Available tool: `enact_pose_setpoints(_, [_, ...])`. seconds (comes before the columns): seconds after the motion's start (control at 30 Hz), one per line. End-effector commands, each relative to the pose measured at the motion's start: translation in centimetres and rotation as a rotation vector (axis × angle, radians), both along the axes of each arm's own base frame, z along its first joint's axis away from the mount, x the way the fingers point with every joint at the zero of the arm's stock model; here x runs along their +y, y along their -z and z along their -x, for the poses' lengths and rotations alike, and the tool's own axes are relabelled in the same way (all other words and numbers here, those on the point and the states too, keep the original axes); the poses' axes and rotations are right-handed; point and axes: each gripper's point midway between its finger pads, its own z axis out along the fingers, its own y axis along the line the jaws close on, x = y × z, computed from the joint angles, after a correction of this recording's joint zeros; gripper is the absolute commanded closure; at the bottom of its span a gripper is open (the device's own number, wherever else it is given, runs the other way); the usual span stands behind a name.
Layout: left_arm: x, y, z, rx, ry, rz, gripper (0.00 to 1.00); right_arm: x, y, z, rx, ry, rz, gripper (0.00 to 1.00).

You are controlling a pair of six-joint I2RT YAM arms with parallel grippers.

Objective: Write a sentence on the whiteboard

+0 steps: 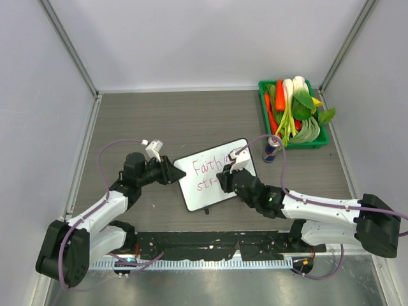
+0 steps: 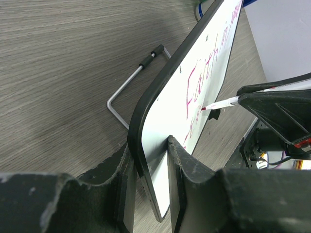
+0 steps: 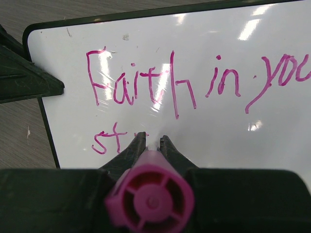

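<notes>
The whiteboard point(image 1: 205, 191) stands tilted at the middle of the table, its bare lower part showing in the right wrist view point(image 3: 233, 141). My left gripper point(image 2: 148, 150) is shut on its left edge point(image 2: 146, 111), one finger on each face. The sentence point(image 3: 146, 82) is in pink: "Faith in you" runs off the frame's right edge, and below it stands "str". My right gripper point(image 3: 150, 141) is shut on a pink marker point(image 3: 150, 194). The marker tip point(image 2: 204, 108) touches the board just right of "str". From above, the right gripper point(image 1: 226, 178) sits over the second line.
A bent wire stand point(image 2: 126, 90) lies on the table behind the board. A green tray point(image 1: 262, 105) of vegetables sits at the far right, with a small can point(image 1: 271, 151) in front of it. Grey walls close in the table.
</notes>
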Motion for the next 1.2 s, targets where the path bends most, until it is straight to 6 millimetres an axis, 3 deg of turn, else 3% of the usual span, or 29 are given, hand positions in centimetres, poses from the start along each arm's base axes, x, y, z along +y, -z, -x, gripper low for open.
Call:
enact_pose_setpoints(0.0, [1.1, 1.6, -0.5, -0.017, -0.033, -0.076, 1.0, -1.4, -1.3, -1.3, -0.04, 0.086, 0.011, 0.99])
enact_pose_setpoints(0.17, [1.1, 1.5, -0.4, -0.017, -0.031, -0.076, 1.0, -1.6, -1.9, -1.8, -0.053, 0.112, 0.014, 0.99])
enact_pose_setpoints(0.53, [1.1, 1.6, -0.4, -0.017, -0.033, -0.076, 1.0, 0.2, -3.1, -1.9, -0.057, 0.056, -0.027, 0.99])
enact_pose_setpoints(0.7, [1.1, 1.6, -0.5, -0.017, -0.033, -0.076, 1.0, 0.9, -2.0, -1.2, -0.021, 0.007, -0.02, 0.99])
enact_pose_setpoints(1.17, [1.1, 1.6, -0.5, -0.016, -0.034, -0.077, 1.0, -0.5, 1.3, 0.2, 0.063, -0.001, 0.04, 0.99])
